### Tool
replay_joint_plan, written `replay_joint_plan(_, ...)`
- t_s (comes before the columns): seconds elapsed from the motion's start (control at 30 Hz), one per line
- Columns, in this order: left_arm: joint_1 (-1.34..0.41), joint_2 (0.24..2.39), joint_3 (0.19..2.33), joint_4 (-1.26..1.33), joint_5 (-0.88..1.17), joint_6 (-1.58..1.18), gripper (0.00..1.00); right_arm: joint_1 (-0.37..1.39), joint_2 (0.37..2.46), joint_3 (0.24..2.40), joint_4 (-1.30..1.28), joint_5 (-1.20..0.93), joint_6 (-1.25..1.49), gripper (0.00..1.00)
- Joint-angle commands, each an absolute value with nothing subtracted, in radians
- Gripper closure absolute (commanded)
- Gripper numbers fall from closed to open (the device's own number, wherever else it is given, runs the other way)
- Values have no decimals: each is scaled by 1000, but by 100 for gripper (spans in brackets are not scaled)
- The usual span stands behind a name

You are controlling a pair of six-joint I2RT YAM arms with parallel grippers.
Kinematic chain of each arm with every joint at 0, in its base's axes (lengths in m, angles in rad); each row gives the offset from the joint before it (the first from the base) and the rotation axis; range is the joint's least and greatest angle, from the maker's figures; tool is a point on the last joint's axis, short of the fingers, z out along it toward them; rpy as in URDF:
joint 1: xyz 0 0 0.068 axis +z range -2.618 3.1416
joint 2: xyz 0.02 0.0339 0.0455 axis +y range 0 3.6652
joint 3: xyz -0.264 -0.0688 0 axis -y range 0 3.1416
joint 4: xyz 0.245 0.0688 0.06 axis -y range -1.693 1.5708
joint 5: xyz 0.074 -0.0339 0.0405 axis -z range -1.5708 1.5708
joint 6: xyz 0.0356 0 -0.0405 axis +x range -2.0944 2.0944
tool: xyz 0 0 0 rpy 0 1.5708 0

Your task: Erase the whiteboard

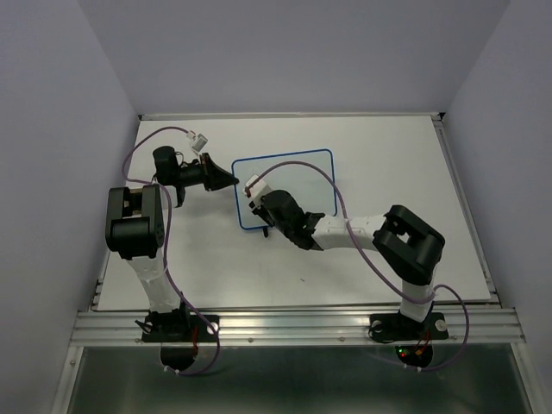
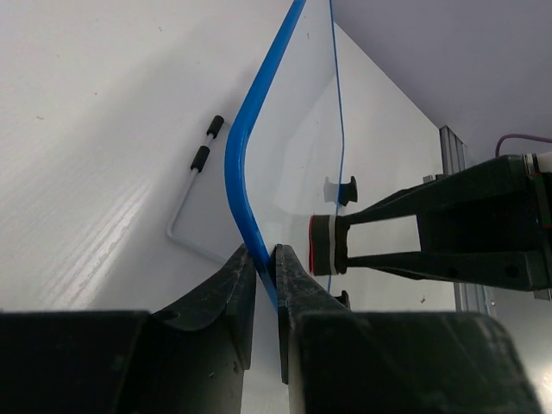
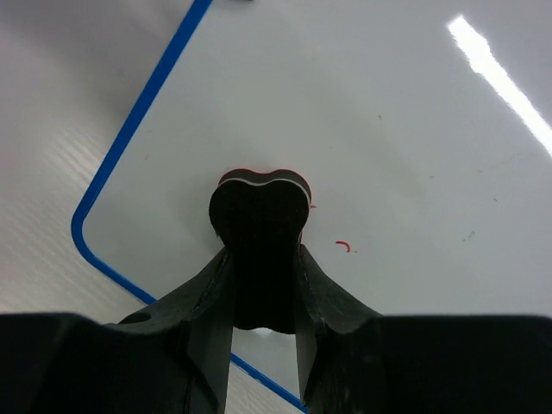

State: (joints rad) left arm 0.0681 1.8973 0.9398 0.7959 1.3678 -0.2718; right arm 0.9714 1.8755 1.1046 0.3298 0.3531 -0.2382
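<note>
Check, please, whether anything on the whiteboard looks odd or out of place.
Only one thing stands out: a small red mark sits unerased on the whiteboard, just beside the eraser held in the right fingers.

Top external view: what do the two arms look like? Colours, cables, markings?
Both the left arm and right arm have black blocky joint housings with white tubular links. A thin purple cable loops along each. The left hand and right hand are black, two-fingered, tapered. No sleeves; no readable markings.
</note>
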Motion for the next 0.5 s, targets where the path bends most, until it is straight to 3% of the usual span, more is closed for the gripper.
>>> replay_joint_plan(0.0,60,1891,969,822,1393,-206,100,911,1882,1146,356,620,-176,99)
replay_joint_plan(0.47,61,1882,999,669,1385,-89,100,700,1787,1118,351,640,-104,99)
